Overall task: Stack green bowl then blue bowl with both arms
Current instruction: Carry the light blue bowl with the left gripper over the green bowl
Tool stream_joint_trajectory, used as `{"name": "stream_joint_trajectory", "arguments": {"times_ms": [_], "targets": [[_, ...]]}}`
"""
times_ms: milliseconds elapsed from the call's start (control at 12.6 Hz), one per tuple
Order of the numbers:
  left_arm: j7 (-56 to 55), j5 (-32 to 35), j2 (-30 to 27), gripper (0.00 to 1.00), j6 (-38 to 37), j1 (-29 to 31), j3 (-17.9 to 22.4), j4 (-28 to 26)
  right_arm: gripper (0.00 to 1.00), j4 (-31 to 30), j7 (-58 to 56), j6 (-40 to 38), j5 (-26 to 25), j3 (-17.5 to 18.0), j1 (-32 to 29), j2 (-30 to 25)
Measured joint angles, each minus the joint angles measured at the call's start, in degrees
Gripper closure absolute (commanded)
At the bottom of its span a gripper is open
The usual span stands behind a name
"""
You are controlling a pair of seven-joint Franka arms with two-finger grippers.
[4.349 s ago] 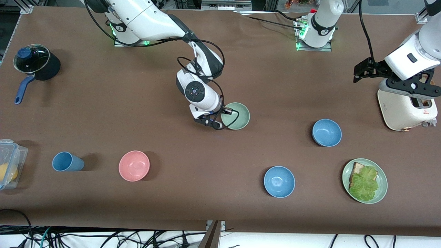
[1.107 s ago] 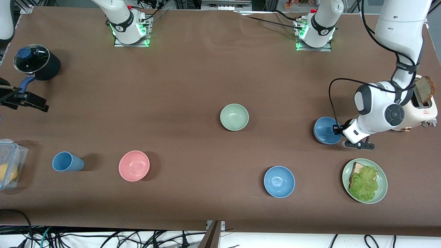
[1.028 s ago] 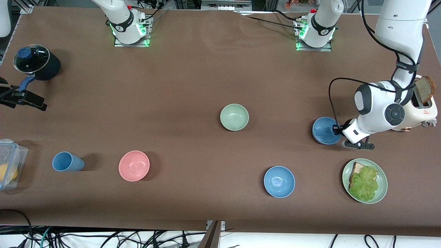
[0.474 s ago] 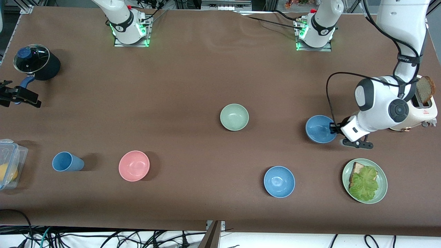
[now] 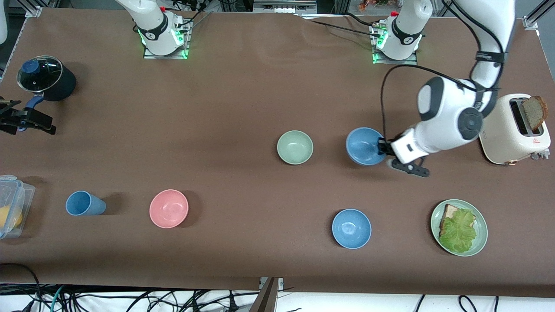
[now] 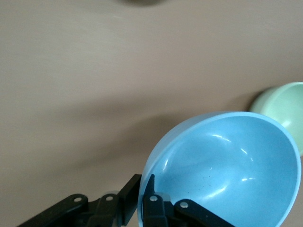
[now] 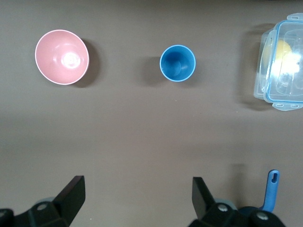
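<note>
Fingers (image 6: 156, 208) of the left gripper (image 5: 383, 147) pinch the rim of the blue bowl (image 5: 365, 146), holding it lifted over the table (image 5: 243, 95) just beside the green bowl (image 5: 295, 147), toward the left arm's end, with the toaster (image 5: 515, 129) and its slice of bread (image 5: 534, 112) farther toward that end. The right gripper (image 7: 137, 196) waits with its fingers spread wide and empty beside the lidded black pot (image 5: 46, 79), over the right arm's end of the table. A second blue bowl (image 5: 351, 228), a pink bowl (image 5: 168, 208), a blue cup (image 5: 84, 203) and a green plate (image 5: 480, 242) of bread and lettuce sit nearer the front camera.

Robot lab: bolted arm bases (image 5: 164, 37), floor cables (image 5: 130, 299).
</note>
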Motion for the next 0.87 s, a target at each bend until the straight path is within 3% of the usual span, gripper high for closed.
{"name": "stream_joint_trajectory", "arguments": {"times_ms": [237,870], "targets": [[-10.9,0.0,-0.7,1.0,-0.1,-7.5,-0.4,0.3,0.0,0.0,0.0,0.0,0.0,0.0,0.0,0.0],[-19.7,-0.4,9.0,1.0,7.5,-13.7,-3.6,5.2,0.0,0.0,0.0,0.0,0.0,0.1,0.1,0.0]]}}
